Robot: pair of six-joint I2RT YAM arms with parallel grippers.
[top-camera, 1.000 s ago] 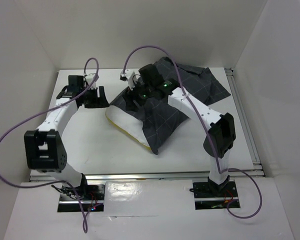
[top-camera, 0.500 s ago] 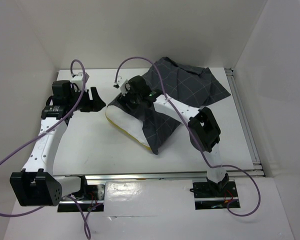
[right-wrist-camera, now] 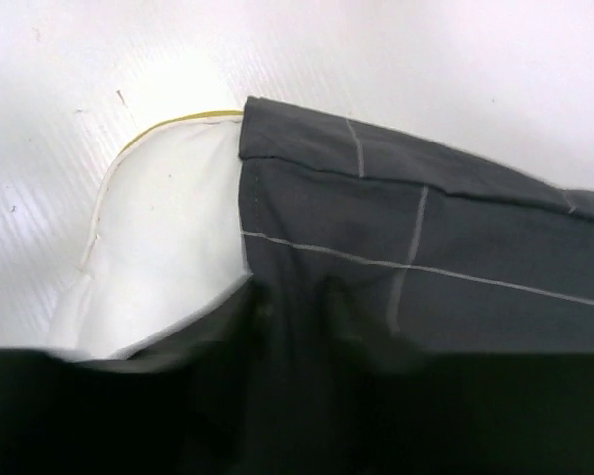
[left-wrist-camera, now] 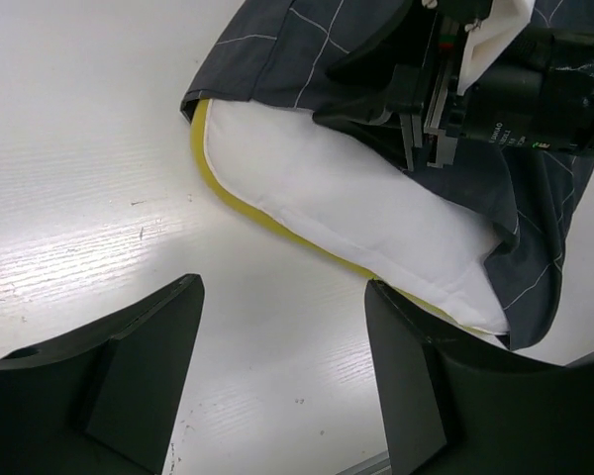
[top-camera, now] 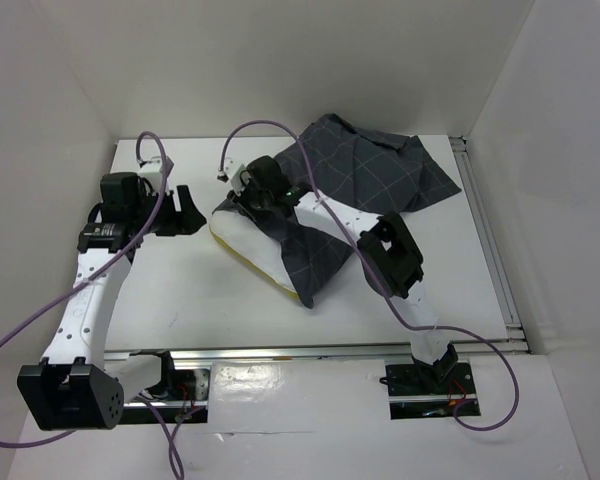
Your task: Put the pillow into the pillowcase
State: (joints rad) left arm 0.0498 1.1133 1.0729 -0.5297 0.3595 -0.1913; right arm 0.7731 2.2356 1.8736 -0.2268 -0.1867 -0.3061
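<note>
Left pincer [top-camera: 185, 212] hangs high over the table [top-camera: 180, 290], jaws wide apart, holding nothing. The pillow [top-camera: 242, 240] lies just ahead of it, its white end bare and the rest inside the pillowcase [top-camera: 370, 175]. Right pincer [top-camera: 246, 205] presses on the pillowcase hem over the pillow; whether it pinches cloth, I cannot tell.

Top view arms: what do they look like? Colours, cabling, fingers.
Both alike: the left arm and right arm have white links with chunky black joint housings. A purple cable loops loosely along each to its wrist. The left gripper has two broad, matte black, wedge-shaped fingers. Small white print on the right wrist housing is too small to read.
</note>
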